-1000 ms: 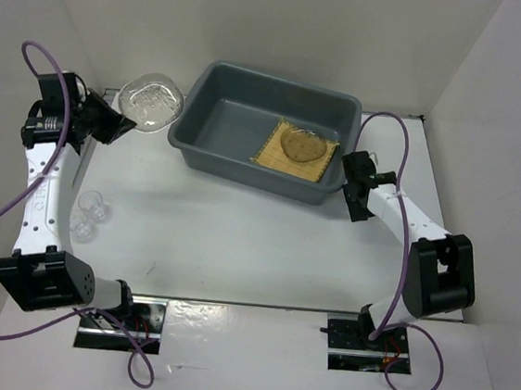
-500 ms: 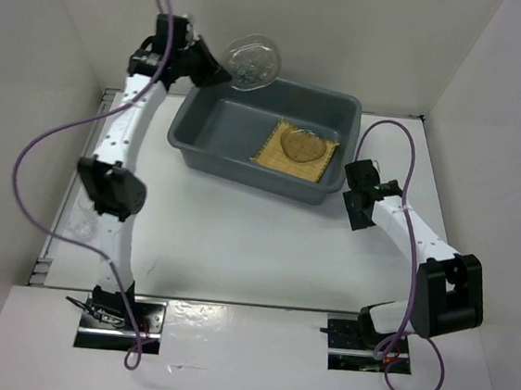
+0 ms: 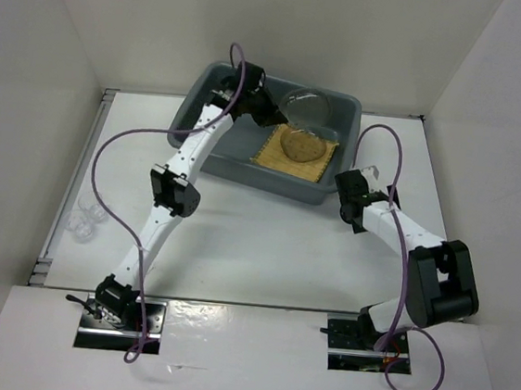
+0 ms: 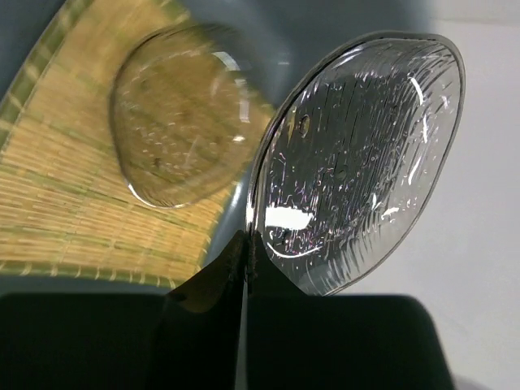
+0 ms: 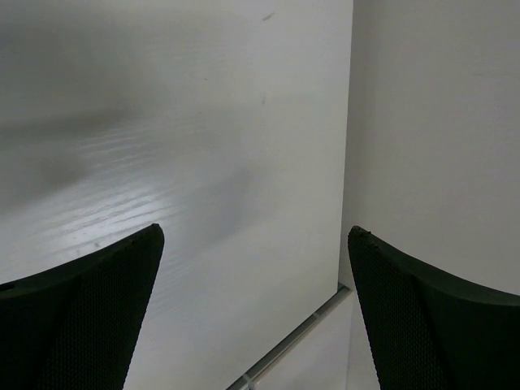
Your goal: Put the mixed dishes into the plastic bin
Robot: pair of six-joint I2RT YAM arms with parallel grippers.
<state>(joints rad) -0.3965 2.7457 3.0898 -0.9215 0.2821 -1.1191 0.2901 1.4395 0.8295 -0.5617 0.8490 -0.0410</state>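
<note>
The left gripper point(image 3: 276, 117), jaws pinching the rim of the tilted clear plate point(image 4: 357, 154), holds it over the far side of the plastic bin point(image 3: 199, 156), just beyond the woven mat point(image 3: 278, 162); the right gripper point(image 5: 252, 309) sits open-jawed nearby.

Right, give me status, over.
Left gripper shut on clear plate, over plastic bin. Right gripper open, empty. Mat and second plate already inside; clear cup out on table.
</note>
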